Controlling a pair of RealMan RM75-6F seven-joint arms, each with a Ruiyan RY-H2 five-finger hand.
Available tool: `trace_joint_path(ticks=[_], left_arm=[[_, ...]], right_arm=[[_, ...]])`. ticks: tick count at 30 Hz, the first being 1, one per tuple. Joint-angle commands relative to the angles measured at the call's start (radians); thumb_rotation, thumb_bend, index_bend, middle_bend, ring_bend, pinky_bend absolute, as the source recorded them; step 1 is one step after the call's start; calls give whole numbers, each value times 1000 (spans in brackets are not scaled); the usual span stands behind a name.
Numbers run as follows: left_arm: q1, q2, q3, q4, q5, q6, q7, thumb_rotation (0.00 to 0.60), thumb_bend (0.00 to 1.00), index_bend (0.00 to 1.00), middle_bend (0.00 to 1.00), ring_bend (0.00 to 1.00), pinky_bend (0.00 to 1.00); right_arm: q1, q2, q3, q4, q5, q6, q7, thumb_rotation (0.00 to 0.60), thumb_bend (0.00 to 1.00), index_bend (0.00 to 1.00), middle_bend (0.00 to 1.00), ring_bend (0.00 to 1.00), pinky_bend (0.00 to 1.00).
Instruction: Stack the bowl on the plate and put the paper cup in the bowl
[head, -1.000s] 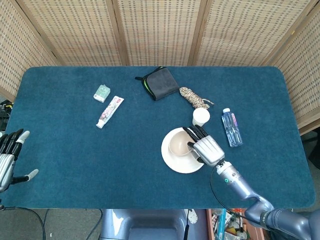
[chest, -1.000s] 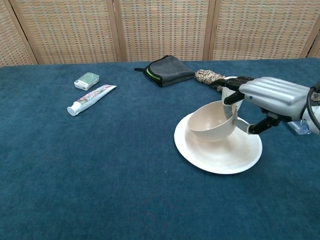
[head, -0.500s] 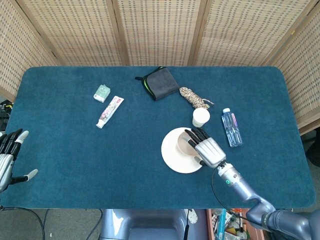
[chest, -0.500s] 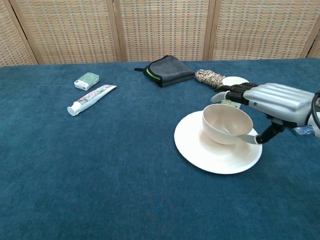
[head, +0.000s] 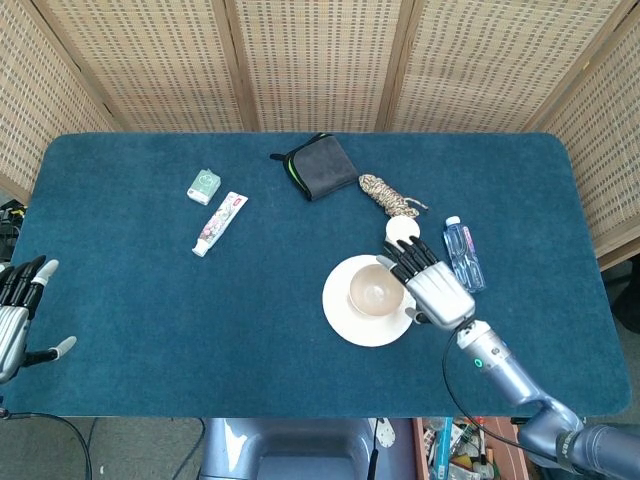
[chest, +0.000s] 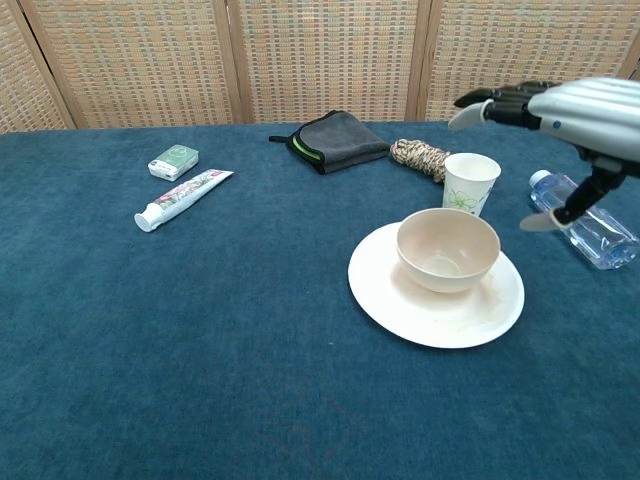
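A cream bowl (chest: 447, 250) (head: 375, 291) sits upright on the white plate (chest: 400, 305) (head: 340, 315), a little back of its middle. The white paper cup (chest: 470, 183) (head: 400, 228) stands on the cloth just behind the plate, partly covered by my fingers in the head view. My right hand (chest: 570, 115) (head: 432, 283) hovers open above and right of the bowl and cup, touching neither. My left hand (head: 18, 315) shows at the far left edge of the head view, open and holding nothing.
A water bottle (chest: 590, 222) (head: 463, 253) lies right of the cup, under my right hand. A coiled rope (chest: 418, 155), dark folded cloth (chest: 335, 139), toothpaste tube (chest: 180, 198) and small green box (chest: 173, 161) lie toward the back and left.
My right hand set the tilted bowl down flat on the plate, let go, then rose and moved right and back, uncovering the cup.
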Motion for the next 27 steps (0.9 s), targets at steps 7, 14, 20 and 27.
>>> trace_joint_path(ticks=[7, 14, 20, 27], left_arm=[[-17, -30, -14, 7, -28, -16, 50, 600, 0, 0, 0, 0, 0], [-32, -44, -27, 9, -72, -40, 90, 600, 0, 0, 0, 0, 0], [-38, -53, -34, 12, -98, -49, 109, 600, 0, 0, 0, 0, 0], [-42, -55, -37, 12, -113, -52, 113, 600, 0, 0, 0, 0, 0]], right_arm=[[142, -44, 115, 192, 203, -209, -14, 600, 162, 280, 0, 0, 0], [185, -115, 103, 336, 248, -287, 3, 600, 169, 335, 0, 0, 0], [200, -165, 84, 433, 255, -322, 60, 600, 169, 360, 0, 0, 0], [223, -214, 63, 519, 235, -345, 105, 600, 188, 372, 0, 0, 0]])
